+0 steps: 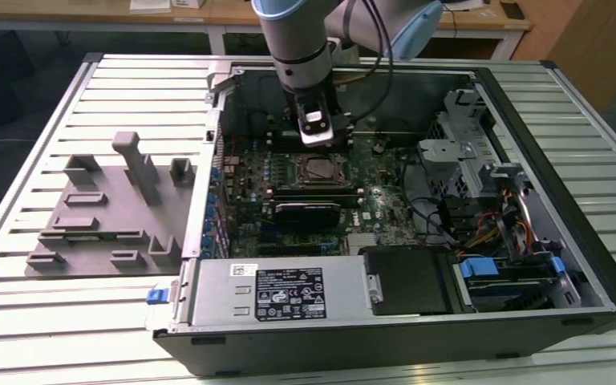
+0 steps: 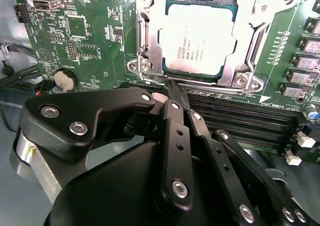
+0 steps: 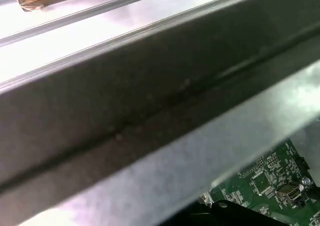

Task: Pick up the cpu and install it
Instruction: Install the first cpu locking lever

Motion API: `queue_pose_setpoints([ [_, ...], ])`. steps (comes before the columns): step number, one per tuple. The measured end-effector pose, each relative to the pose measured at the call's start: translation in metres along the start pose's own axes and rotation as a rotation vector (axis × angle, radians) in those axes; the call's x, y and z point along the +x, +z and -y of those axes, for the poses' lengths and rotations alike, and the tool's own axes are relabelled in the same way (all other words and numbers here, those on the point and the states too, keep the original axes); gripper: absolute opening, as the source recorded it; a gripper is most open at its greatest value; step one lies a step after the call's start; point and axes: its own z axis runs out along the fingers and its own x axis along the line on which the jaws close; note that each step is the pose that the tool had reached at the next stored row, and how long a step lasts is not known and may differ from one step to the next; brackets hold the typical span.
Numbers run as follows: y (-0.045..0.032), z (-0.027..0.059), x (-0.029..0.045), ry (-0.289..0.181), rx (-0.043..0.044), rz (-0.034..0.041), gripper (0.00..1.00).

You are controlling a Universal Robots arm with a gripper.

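Observation:
The cpu [image 2: 197, 38], a silver square chip, lies flat in the motherboard socket with the metal bracket [image 2: 250, 41] folded over its edges. In the second wrist view my gripper [image 2: 171, 88] is shut, its black fingers pressed together with nothing between them, and the tip rests at the socket's edge next to the memory slots. In the exterior view the gripper [image 1: 320, 143] hangs inside the open computer case [image 1: 394, 337], just behind the socket [image 1: 316, 169].
Memory slots [image 2: 240, 118] and a coin battery [image 2: 64, 79] lie close to the gripper on the green board. The case wall [image 3: 150, 96] stands close to the wrist. Drive cages and cables [image 1: 480, 224] fill the exterior view's right. A grey fixture block [image 1: 110, 208] sits on the slatted table.

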Motion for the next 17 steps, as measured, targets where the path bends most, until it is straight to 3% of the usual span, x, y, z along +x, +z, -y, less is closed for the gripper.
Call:
queue_pose_setpoints([
  [6, 0.0007, 0.0012, -0.0006, 0.001, -0.0039, -0.0024, 0.11],
  [10, 0.0008, 0.0018, -0.0012, 0.01, -0.035, -0.0186, 0.11],
  [11, 0.0008, 0.0019, -0.0013, 0.011, -0.0384, -0.0204, 0.11],
  [17, -0.0013, 0.0017, -0.0018, 0.012, -0.0392, -0.0205, 0.11],
])
